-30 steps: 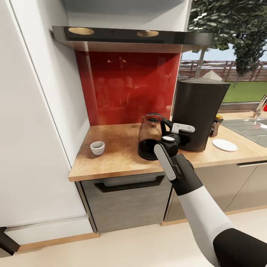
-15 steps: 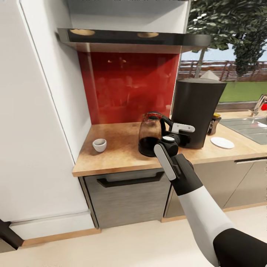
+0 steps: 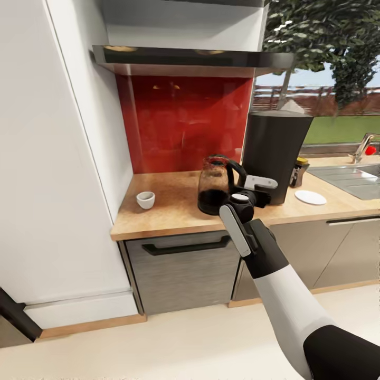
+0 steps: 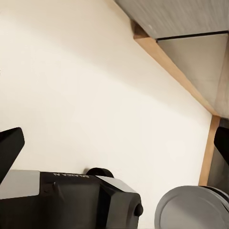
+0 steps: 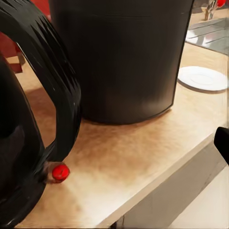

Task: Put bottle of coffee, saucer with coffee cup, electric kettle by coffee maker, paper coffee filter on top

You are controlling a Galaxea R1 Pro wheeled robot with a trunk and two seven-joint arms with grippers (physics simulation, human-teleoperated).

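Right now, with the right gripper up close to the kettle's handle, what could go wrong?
The right gripper sits by the electric kettle, which stands close beside the coffee maker; a sideways nudge could knock one into the other. The paper coffee filter rests loose on top and might slide off if the machine is bumped. The coffee cup stands far from the saucer.

Countertop (image 3: 174,208), mottled light beige wood-look; cabinet fronts (image 3: 184,274) below, brushed dark grey. Coffee maker (image 3: 274,153), dark grey, nearly black. Electric kettle (image 3: 215,184), clear glass with black base, lid and handle and a red switch. Coffee cup (image 3: 145,200) and saucer (image 3: 310,197), white. Backsplash (image 3: 184,124), glossy red. Bottle of coffee (image 3: 298,171), apparently dark brown with a yellow lid.
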